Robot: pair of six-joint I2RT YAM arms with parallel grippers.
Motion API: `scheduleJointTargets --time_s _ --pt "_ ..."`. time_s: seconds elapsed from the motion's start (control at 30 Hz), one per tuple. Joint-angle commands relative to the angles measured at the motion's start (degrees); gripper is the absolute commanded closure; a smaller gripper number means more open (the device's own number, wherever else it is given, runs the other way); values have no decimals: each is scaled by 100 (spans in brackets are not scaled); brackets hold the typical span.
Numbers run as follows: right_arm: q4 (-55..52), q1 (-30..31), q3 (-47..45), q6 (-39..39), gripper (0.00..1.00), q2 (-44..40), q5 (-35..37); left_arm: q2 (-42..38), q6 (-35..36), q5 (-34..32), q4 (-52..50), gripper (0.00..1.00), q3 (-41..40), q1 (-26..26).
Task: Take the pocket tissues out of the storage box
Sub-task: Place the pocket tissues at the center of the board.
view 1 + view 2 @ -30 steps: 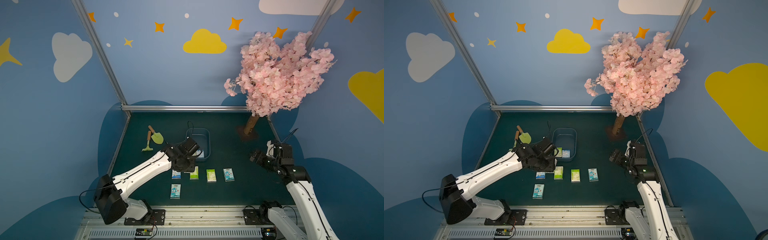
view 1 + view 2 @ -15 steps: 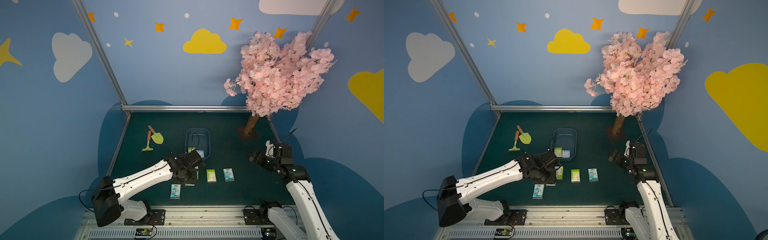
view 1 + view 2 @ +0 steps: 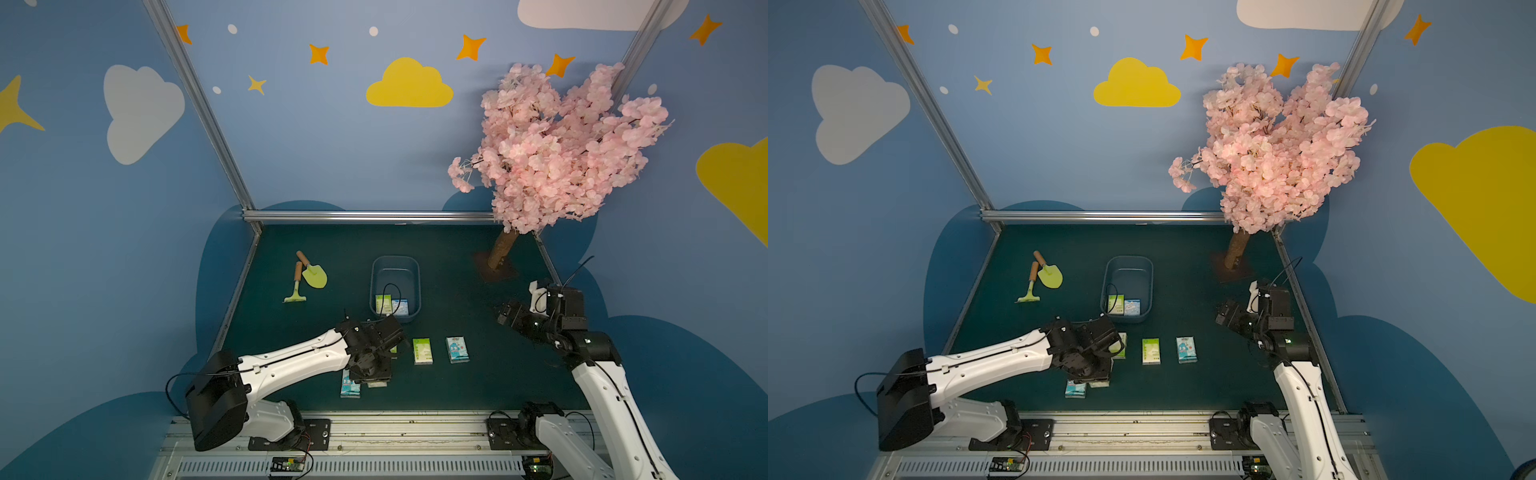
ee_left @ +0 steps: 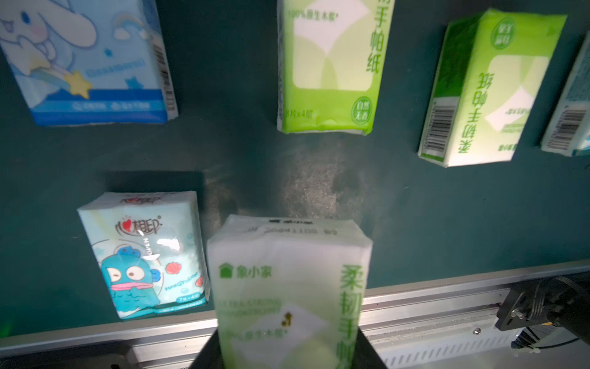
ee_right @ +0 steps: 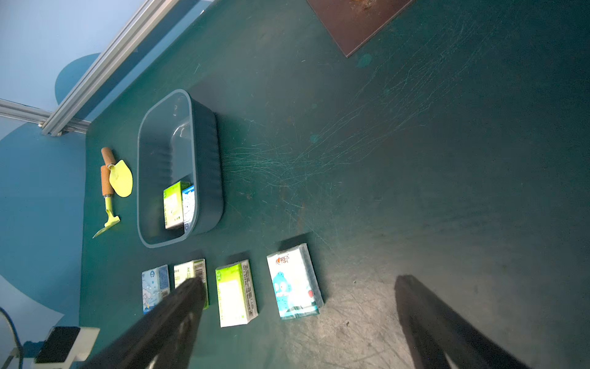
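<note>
Left claw (image 4: 289, 354) clamped on a green pack (image 4: 287, 271) over the bench (image 3: 457, 386); five packs (image 4: 325, 64) lie out near it, two packs (image 3: 390, 305) are left in the storage box (image 3: 417, 286). Right claw (image 5: 299, 281) apart, empty.

Left gripper (image 4: 287, 351) low, clamping green pack (image 4: 289, 274), right gripper (image 3: 507, 315) raised, jaws wide

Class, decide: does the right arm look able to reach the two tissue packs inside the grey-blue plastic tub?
Probably yes: the open right gripper holds nothing, the grey-blue plastic tub is uncovered, and bare green mat lies between them.
</note>
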Motion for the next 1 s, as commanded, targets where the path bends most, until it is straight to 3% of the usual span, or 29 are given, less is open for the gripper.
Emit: scheduleJointTargets --time_s 0.0,0.67,0.97 --pt "38 -10 -18 -135 2 -40 -96 168 -169 7 197 51 -41 -70" --pt "45 -10 26 -351 2 149 -234 1457 -146 -110 341 50 383 -421" --pt "62 -20 44 -389 2 171 -238 1461 -194 -87 116 41 419 -432"
